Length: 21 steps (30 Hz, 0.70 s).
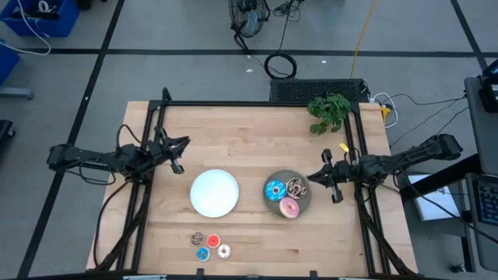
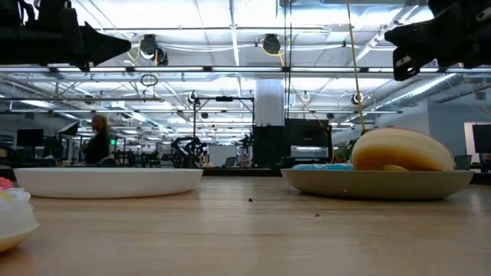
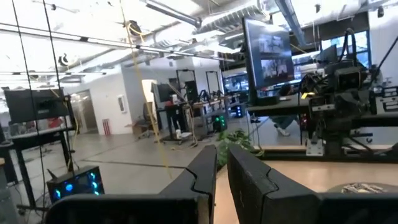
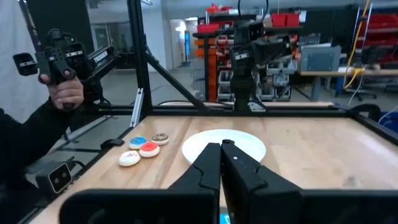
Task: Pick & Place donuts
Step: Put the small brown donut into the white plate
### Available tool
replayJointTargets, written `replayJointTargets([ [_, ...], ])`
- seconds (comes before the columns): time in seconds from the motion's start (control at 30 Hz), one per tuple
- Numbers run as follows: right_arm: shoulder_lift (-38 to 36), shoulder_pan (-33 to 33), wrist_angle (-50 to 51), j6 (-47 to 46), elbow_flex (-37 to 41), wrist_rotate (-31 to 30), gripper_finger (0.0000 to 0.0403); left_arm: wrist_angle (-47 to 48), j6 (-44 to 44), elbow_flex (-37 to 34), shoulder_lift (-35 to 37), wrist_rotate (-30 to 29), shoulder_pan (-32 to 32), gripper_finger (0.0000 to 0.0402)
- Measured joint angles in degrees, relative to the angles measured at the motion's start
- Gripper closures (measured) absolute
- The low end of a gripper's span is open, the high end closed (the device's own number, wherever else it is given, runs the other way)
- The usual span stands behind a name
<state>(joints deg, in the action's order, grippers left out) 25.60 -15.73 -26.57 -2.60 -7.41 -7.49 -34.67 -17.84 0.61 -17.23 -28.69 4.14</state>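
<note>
1. Centrally in the right wrist view, the right gripper (image 4: 221, 149) has its two fingers pressed together, clenched on nothing; in the high view it (image 1: 320, 178) hovers at the right of the frame, just beside the grey plate (image 1: 305, 188).
2. Left gripper (image 3: 221, 163): fingers drawn nearly together with only a narrow slit between them, and nothing grasped; in the high view it (image 1: 180, 149) sits at left-centre, above and to the left of the white plate (image 1: 215, 193), and apart from it.
3. Grey plate, right of centre in the high view, holds three larger donuts: blue donut (image 1: 275, 190), dark brown sprinkled donut (image 1: 296, 187) and pink donut (image 1: 289, 207), packed close together.
4. White plate, just left of centre, carries nothing.
5. Four tiny donuts cluster on the bare table (image 1: 249, 132) at lower centre-left, below the white plate: brown donut (image 1: 198, 239), red donut (image 1: 212, 241), small blue donut (image 1: 203, 253) and white donut (image 1: 224, 250).
6. A green plant sprig (image 1: 329, 111) lies at the table's upper right edge.
7. In the right wrist view a person's hand (image 4: 65, 91) at upper left holds what appears to be a dark handle, though the object is hard to identify.
</note>
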Motion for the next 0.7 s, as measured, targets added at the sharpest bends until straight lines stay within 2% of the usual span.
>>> replayJointTargets([
  [0.23, -2.0, 0.0, -0.2, 6.6, 0.5, 0.0, 0.0403, 0.1, -3.6, 0.0, 0.0, 2.0, 0.0, 0.0355],
  [0.37, -2.0, 0.0, -0.2, 9.0, 0.5, 0.0, 0.0403, 2.9, -1.0, 0.0, 0.0, 1.3, 0.0, 0.0355],
  [0.5, -2.0, 0.0, -0.2, 11.7, 0.5, 0.1, 0.0403, 9.7, 5.4, 0.0, 0.0, 0.2, 0.0, 0.0355],
  [0.7, -2.4, 0.0, -2.8, 14.7, 0.5, 0.1, 0.0403, 15.3, 21.4, 0.0, 0.0, 2.2, 0.1, 0.0355],
])
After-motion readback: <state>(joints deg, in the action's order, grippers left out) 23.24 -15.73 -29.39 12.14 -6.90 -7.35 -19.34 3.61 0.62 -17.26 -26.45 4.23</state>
